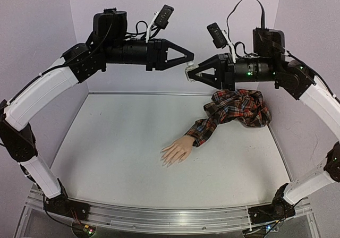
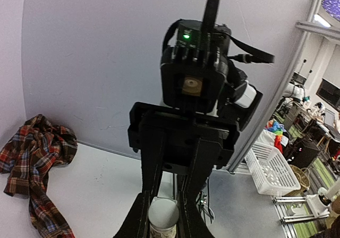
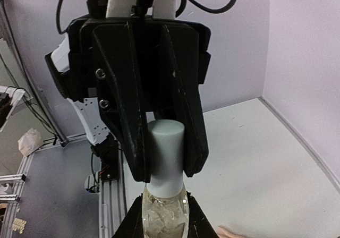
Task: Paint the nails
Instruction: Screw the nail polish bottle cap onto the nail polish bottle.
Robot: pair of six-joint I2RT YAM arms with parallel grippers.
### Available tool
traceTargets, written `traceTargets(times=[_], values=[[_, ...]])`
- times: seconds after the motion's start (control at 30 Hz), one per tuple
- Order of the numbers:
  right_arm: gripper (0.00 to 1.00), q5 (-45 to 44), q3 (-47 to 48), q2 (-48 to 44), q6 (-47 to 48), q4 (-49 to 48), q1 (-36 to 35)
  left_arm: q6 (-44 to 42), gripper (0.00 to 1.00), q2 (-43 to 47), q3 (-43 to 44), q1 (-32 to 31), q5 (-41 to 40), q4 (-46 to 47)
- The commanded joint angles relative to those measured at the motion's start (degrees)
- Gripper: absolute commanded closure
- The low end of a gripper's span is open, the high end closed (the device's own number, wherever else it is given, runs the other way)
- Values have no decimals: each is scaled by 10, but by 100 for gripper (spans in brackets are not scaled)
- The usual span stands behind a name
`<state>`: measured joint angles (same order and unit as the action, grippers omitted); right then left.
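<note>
Jaws pinched tight at both ends, high over the matte white table (image 1: 117,142): left gripper (image 1: 190,55) clamped on a smooth white cylindrical cap (image 3: 164,147), right gripper (image 1: 187,74) on the clear, glassy bottle (image 3: 164,219) beneath. Well below, flat on the tabletop: skin-coloured mannequin hand (image 1: 176,151), tiny pale nails (image 1: 166,161) toward the near left, rumpled red plaid sleeve (image 1: 234,110) trailing to the far right.

The white cap (image 2: 163,212) sits at 6 o'clock, pinched between the dark fingers of the left tool (image 2: 162,226). The right tool (image 2: 163,198) faces it from 12 o'clock. A plaid shirt (image 2: 32,158) lies crumpled on the table (image 2: 95,187) at 8 o'clock, and a white basket (image 2: 271,169) stands at 4 o'clock.
</note>
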<state>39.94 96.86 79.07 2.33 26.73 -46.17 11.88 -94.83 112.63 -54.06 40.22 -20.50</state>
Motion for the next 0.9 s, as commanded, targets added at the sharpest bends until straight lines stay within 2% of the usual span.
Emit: traceTargets(times=[0.0, 0.17, 0.27, 0.37, 0.57, 0.77, 0.83, 0.87], values=[[100, 122, 35, -6, -46, -169, -1, -29, 100, -1, -58, -22, 147, -9], [100, 233, 60, 9, -105, -250, -1, -47, 100, -8, -63, -34, 231, 13], [100, 270, 77, 28, -158, -318, 0, -51, 100, -15, -62, -37, 272, 30], [100, 300, 117, 60, -189, -345, -1, -59, 100, -25, -50, -39, 313, 33], [100, 295, 122, 72, -199, -356, -1, -95, 99, -36, -13, -35, 279, -17], [100, 282, 84, 58, -187, -352, 0, -64, 82, -7, -45, -18, 259, 31], [100, 283, 80, 56, -184, -347, 0, -59, 72, -2, -46, -16, 256, 33], [100, 283, 79, 56, -180, -341, 0, -57, 64, 0, -45, -15, 254, 33]])
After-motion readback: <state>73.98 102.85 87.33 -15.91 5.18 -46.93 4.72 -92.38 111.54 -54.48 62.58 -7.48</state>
